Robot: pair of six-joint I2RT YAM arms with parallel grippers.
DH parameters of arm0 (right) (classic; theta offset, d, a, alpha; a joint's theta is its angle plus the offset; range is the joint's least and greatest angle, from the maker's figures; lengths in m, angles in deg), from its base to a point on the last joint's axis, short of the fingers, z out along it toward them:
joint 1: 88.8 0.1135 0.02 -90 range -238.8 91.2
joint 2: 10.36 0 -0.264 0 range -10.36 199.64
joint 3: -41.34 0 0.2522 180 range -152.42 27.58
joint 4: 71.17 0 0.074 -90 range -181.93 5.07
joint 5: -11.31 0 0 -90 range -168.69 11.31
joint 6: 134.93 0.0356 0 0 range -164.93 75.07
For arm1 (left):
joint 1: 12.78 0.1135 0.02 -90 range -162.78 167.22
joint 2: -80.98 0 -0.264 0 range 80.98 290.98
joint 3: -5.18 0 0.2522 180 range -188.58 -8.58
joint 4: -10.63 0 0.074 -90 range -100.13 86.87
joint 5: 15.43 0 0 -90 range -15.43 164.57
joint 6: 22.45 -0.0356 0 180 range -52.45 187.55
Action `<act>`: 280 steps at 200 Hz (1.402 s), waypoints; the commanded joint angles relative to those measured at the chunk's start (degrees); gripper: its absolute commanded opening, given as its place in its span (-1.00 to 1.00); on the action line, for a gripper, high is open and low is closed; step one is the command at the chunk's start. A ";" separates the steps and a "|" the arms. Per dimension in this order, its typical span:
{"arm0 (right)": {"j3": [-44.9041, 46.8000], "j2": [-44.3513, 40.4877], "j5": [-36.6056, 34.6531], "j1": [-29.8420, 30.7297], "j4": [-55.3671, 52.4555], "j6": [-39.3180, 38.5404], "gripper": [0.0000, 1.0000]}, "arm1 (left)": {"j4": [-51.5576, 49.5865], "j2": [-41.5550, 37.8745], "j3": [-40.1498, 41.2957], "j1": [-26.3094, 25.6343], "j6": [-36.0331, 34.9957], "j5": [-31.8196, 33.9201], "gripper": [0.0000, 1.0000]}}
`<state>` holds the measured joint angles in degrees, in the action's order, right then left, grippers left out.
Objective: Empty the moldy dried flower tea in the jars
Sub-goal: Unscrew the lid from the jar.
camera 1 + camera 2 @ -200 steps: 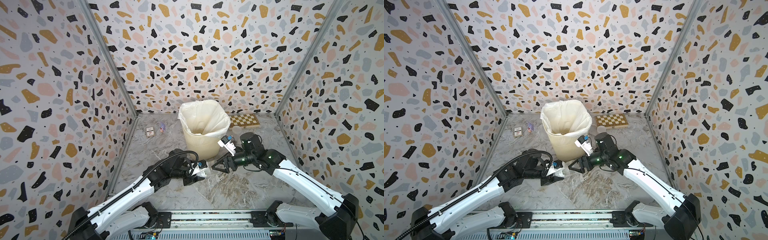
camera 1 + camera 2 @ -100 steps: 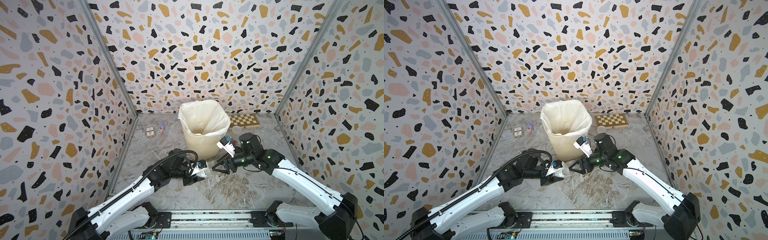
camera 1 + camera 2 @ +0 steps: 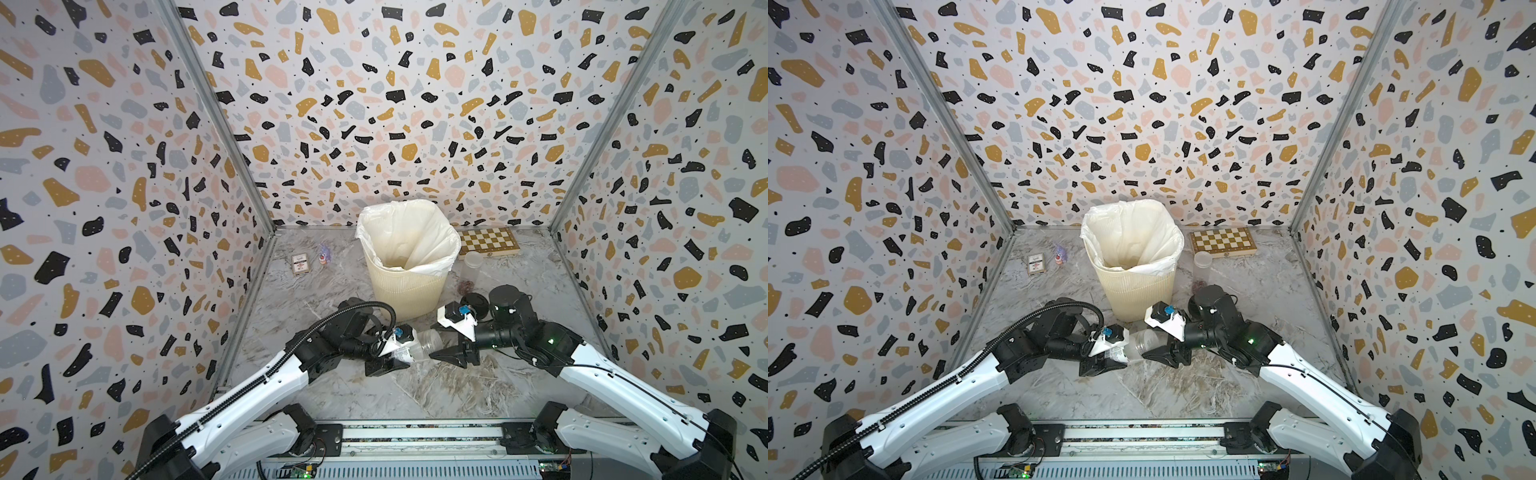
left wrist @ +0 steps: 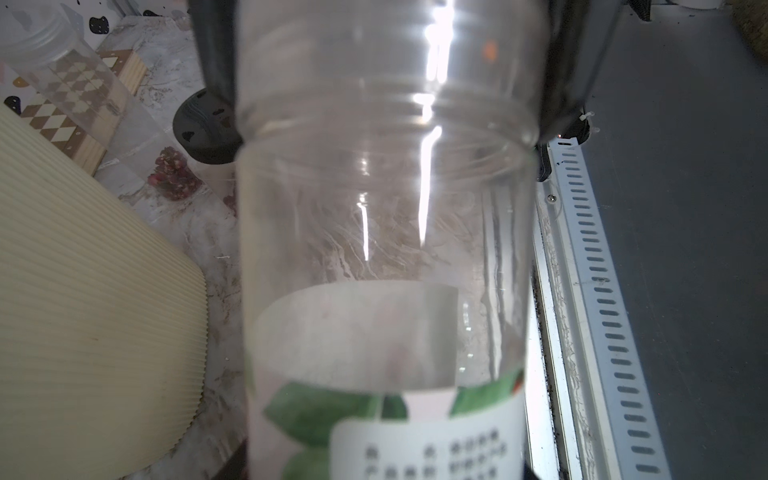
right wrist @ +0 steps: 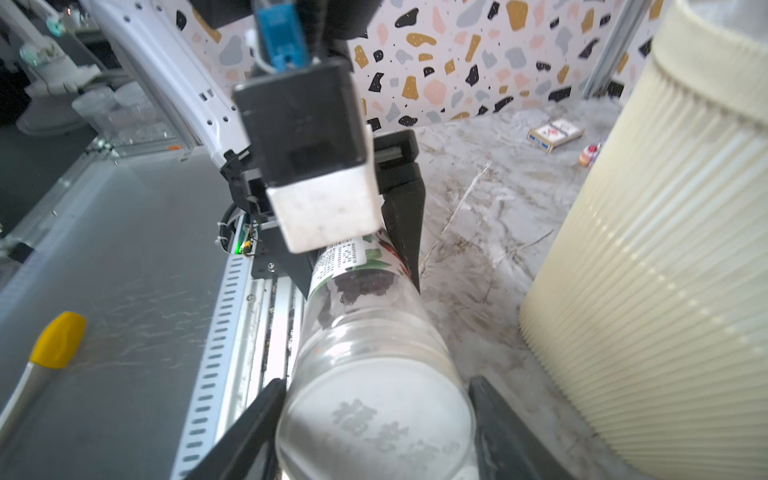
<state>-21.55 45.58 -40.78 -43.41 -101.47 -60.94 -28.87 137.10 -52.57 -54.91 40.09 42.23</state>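
As the right hand [image 3: 438, 347] eased in, its jaws closed onto the clear lid [image 5: 374, 424] of the jar [image 3: 417, 347], and the left hand [image 3: 395, 357] gripped that jar by its labelled base, level above the bench [image 3: 415, 395]. Inside, the tea [image 5: 361, 286] sat at the base end. Uncapping looked next. Just behind stood the bin [image 3: 405, 286], and a second jar [image 3: 473, 266] stood farther back beside it.
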 commanded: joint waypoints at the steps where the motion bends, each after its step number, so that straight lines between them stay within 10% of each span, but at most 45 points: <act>1: -0.34 -0.56 -1.90 0.38 -0.17 -12.55 0.18 | 1.77 -0.09 -2.43 0.84 2.37 -0.65 0.09; 49: -0.88 -1.80 -0.75 1.02 -0.45 -18.20 0.44 | 0.86 -0.03 -2.49 1.08 2.42 -0.62 0.09; 104: -5.90 -1.87 3.54 0.52 -2.13 -7.89 0.89 | 1.24 0.75 -2.26 1.22 1.85 0.85 0.09; 208: -15.41 9.95 9.75 -10.82 -9.80 34.63 0.77 | 2.53 0.05 -0.95 1.35 0.83 5.12 0.08; 280: -11.70 11.35 7.53 -5.84 -8.15 36.73 0.80 | 3.75 -0.71 -0.19 1.35 1.19 5.70 0.08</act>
<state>-33.85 56.99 -33.47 -50.47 -109.42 -25.62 -28.32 137.58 -53.26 -53.82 41.38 47.87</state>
